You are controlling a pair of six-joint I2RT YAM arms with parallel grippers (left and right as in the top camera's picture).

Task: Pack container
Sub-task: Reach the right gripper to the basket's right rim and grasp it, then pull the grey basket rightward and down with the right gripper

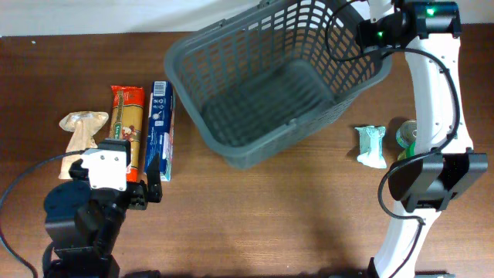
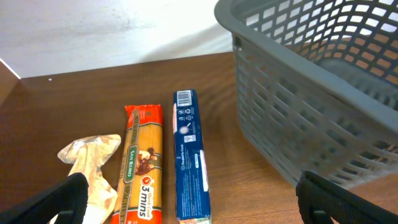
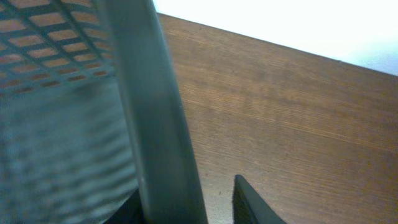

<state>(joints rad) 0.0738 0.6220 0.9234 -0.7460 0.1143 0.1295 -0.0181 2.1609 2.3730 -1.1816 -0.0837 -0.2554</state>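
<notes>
Container (image 1: 193,93) sat tilted at upper centre of frame, its rim between right end effector's closing fingers, probably to angle the mouth for loading. Left end effector (image 1: 147,191), lower left, stood wide open and empty by pasta packet (image 1: 127,123) and blue box (image 1: 160,127), likely next picks.

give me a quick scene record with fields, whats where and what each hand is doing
container: dark grey basket, nothing inside
left of container: blue box, orange pasta packet, beige packet, side by side on the table
right of container: light green packet; a green item partly hidden by the right arm
left hand: open, holding nothing, over the near ends of the packets
right hand: fingers either side of the container's rim; grip unclear
</notes>
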